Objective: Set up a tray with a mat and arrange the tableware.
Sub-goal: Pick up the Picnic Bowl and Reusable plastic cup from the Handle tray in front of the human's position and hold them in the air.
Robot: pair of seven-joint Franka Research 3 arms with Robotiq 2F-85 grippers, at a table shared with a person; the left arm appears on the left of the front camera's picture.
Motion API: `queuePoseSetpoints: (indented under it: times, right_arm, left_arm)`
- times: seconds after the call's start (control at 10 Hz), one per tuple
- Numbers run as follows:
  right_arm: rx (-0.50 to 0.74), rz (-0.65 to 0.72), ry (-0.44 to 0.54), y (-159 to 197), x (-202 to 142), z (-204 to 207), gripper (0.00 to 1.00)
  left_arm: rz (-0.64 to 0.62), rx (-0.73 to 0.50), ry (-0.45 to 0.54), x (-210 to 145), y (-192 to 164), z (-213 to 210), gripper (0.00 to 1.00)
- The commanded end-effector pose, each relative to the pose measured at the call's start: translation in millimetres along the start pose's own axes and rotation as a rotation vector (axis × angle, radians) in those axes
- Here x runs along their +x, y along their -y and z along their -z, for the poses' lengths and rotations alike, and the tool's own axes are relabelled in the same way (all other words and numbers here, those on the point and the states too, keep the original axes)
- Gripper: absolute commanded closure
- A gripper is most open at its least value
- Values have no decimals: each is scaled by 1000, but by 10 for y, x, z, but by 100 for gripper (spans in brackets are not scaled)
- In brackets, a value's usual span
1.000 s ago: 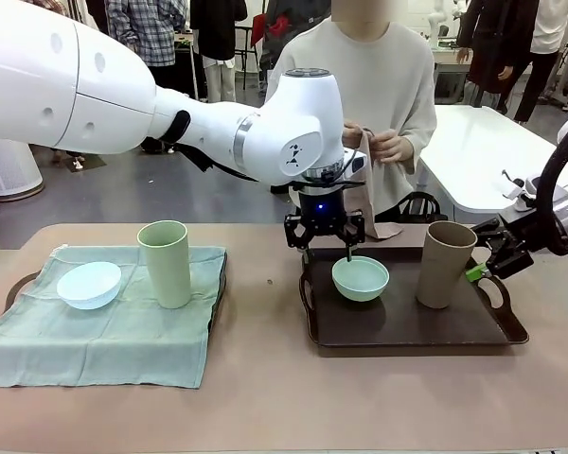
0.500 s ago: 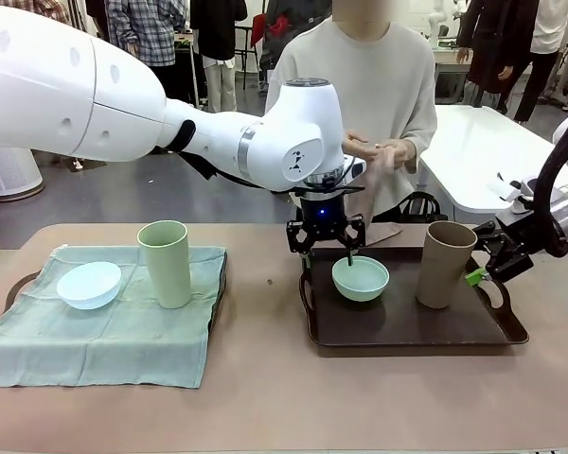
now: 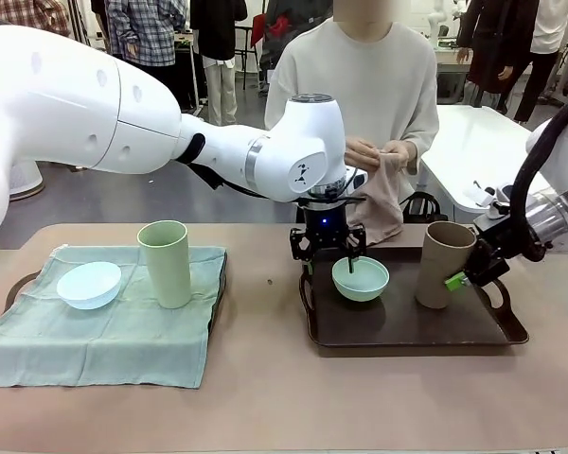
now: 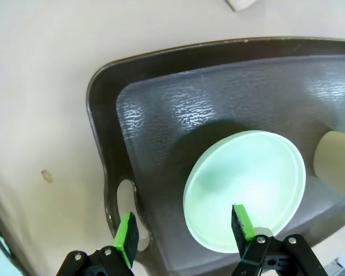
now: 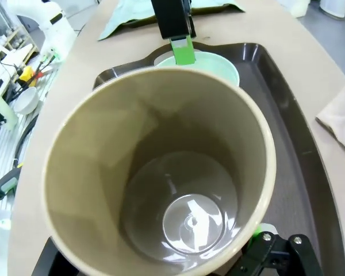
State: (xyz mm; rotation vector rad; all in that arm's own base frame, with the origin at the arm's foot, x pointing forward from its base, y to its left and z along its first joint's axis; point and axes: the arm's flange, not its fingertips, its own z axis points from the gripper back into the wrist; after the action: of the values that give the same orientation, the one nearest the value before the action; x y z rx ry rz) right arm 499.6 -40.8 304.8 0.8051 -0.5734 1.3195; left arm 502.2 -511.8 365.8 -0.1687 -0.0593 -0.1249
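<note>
A mint green bowl (image 3: pixel 361 278) and a tan-brown tumbler (image 3: pixel 445 264) stand on a bare dark brown tray (image 3: pixel 407 331). My left gripper (image 3: pixel 328 252) hangs open over the bowl's left rim. In the left wrist view one finger (image 4: pixel 242 222) is over the bowl (image 4: pixel 247 190) and the other is over the tray's handle hole. My right gripper (image 3: pixel 460 276) is open at the tumbler's right side, its green pad against the wall. The right wrist view looks down into the tumbler (image 5: pixel 161 172). A second tray (image 3: pixel 19 282) carries a green mat (image 3: pixel 104 331), a pale blue bowl (image 3: pixel 89 284) and a pale green tumbler (image 3: pixel 165 263).
A person at the far side holds a tan cloth (image 3: pixel 384 194) in both hands above the table's far edge. The left arm's white body spans the picture from the left to the middle. Bare tabletop (image 3: pixel 265 397) lies between and in front of the trays.
My left gripper has sunk a little toward the mint bowl. My right gripper has moved left, up to the tan tumbler. The person has shaken the cloth out lower.
</note>
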Motion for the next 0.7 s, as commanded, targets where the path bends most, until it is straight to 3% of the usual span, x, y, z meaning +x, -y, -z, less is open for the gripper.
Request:
queuePoseSetpoints:
  times: [0.0, 0.3, 0.4, 0.5, 0.6]
  right_arm:
    - [-19, 42, -15, 32, 26, 167, 0]
    - [9, 38, -3, 43, 36, 245, 0]
    - [40, 0, -13, 52, 37, 246, 30]
    - [42, 4, -12, 48, 24, 237, 59]
    - [41, 5, -10, 53, 21, 233, 90]
  left_arm:
    - [40, 1, 31, 61, 7, 65, 15]
    - [44, -16, 17, 83, 17, 191, 15]
    - [50, -28, 21, 98, 6, 215, 60]
    - [52, -19, 19, 99, 6, 227, 67]
    - [48, -18, 25, 103, 11, 212, 100]
